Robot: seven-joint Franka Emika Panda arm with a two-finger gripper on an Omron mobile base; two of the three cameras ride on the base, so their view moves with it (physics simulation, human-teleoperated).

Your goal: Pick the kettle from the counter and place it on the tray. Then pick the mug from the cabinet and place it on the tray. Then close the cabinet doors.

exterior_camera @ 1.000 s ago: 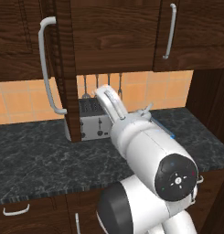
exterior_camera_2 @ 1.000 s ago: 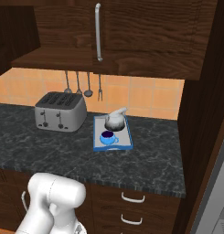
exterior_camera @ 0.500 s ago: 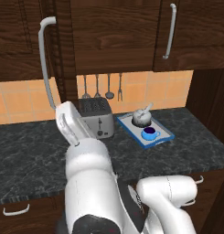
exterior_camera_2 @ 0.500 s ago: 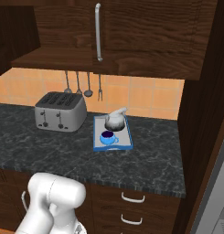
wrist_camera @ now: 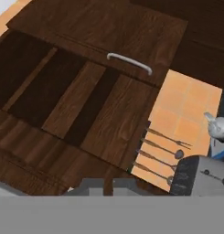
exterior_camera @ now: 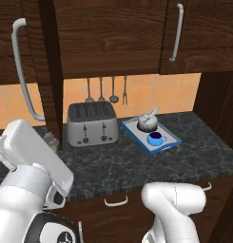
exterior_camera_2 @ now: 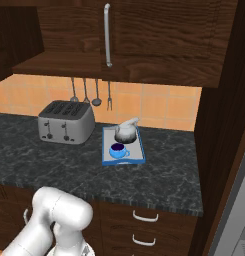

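Note:
The silver kettle [exterior_camera: 148, 122] [exterior_camera_2: 125, 131] and the small blue mug [exterior_camera: 155, 138] [exterior_camera_2: 117, 150] both stand on the blue-rimmed tray [exterior_camera: 171, 141] [exterior_camera_2: 140, 150] on the dark counter [exterior_camera: 137, 166] [exterior_camera_2: 54, 160]. In the cabinet [exterior_camera_2: 24, 35], the left door [exterior_camera: 49, 71] hangs open with its bar handle [exterior_camera: 23, 71] facing me. The right door [exterior_camera: 113, 38] [exterior_camera_2: 159, 30] is closed. My white arm [exterior_camera: 32, 159] reaches to the left, below the open door. In the hand view my gripper [wrist_camera: 109, 185] looks shut and holds nothing, facing the cabinet's dark wood [wrist_camera: 45, 87].
A silver toaster [exterior_camera: 92, 123] [exterior_camera_2: 65, 121] stands left of the tray. Utensils [exterior_camera: 106, 90] [exterior_camera_2: 89, 92] hang on the orange tiled wall. Lower drawers [exterior_camera_2: 144, 217] sit under the counter's front edge. A tall dark panel [exterior_camera_2: 219, 125] bounds the counter on the right.
My arm has swung from the middle of the left base view down to its left, uncovering the tray. Kettle, mug and right door have not moved, but the left door has swung further open.

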